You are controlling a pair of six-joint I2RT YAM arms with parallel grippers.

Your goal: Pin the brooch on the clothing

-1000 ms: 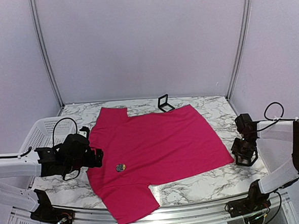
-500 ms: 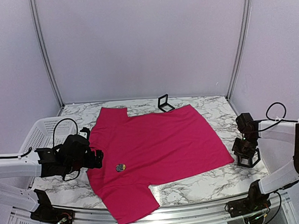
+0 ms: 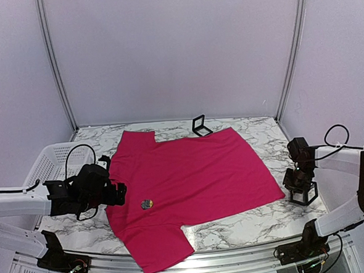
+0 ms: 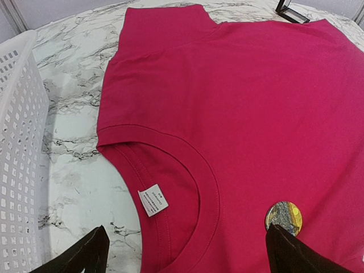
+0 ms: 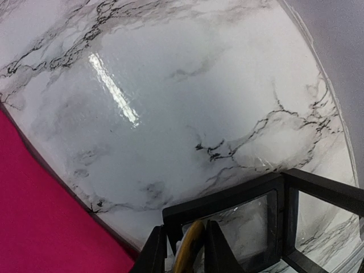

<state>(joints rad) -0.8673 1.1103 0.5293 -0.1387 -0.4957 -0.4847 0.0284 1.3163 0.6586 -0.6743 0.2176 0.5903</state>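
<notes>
The magenta-pink clothing (image 3: 191, 179) lies flat on the marble table, its collar and white neck label (image 4: 153, 200) toward the left arm. A round gold-and-grey brooch (image 3: 146, 204) (image 4: 284, 217) rests on the fabric just beside the collar. My left gripper (image 3: 114, 193) (image 4: 187, 261) hovers open over the collar, its dark fingertips (image 4: 85, 256) wide apart, the right one at the brooch's edge. At the table's right, my right gripper (image 3: 298, 182) (image 5: 186, 230) is down in a small black display case (image 3: 303, 194) (image 5: 227, 199), fingers pressed on a gold-edged brooch (image 5: 190, 244) seen edge-on.
A white mesh basket (image 3: 50, 160) (image 4: 17, 170) stands at the left edge of the table. A second black case (image 3: 200, 125) (image 4: 292, 9) stands open behind the shirt's far hem. Bare marble (image 5: 170, 102) lies between the shirt's hem and the right-hand case.
The right gripper's fingers have drawn together onto the gold-edged disc in the case, and that wrist has shifted slightly. The left arm and the shirt have not moved.
</notes>
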